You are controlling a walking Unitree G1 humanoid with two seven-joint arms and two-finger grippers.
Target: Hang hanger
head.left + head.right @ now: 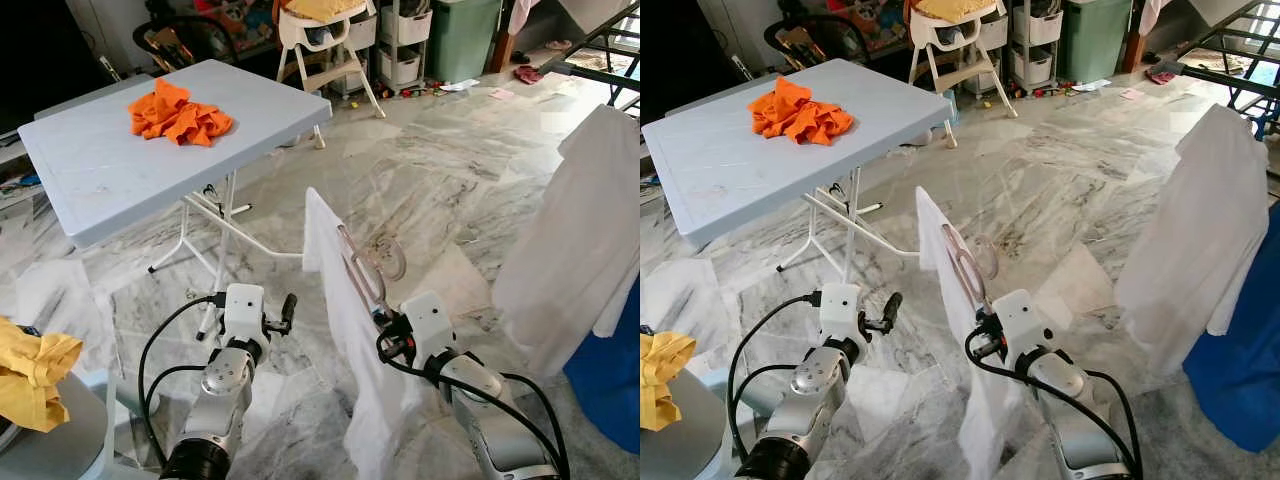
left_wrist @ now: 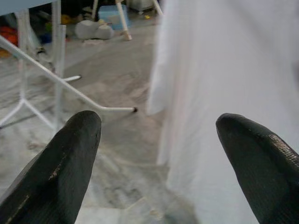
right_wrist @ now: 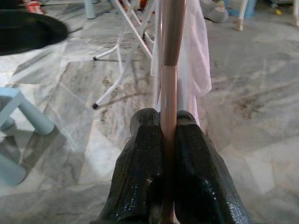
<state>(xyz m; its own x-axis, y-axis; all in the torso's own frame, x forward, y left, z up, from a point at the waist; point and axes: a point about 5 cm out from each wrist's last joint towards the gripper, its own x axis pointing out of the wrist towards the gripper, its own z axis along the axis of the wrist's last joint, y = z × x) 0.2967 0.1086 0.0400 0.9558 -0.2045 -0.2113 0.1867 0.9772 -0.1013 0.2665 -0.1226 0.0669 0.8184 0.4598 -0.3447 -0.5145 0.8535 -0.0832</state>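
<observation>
— Well, where is the hanger [image 1: 365, 268]?
— Pinched tight in my right fingers [image 3: 187, 154], held up over the floor, a white garment [image 1: 345, 340] draped on it.
— And your left fingers [image 2: 74, 158]?
— Spread apart, holding nothing, just left of that garment, near the table [image 1: 100, 170].

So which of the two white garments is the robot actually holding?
The white garment in the middle, draped on the clear hanger that the right tool pinches. The other white garment hangs on the rack at the right, untouched.
</observation>
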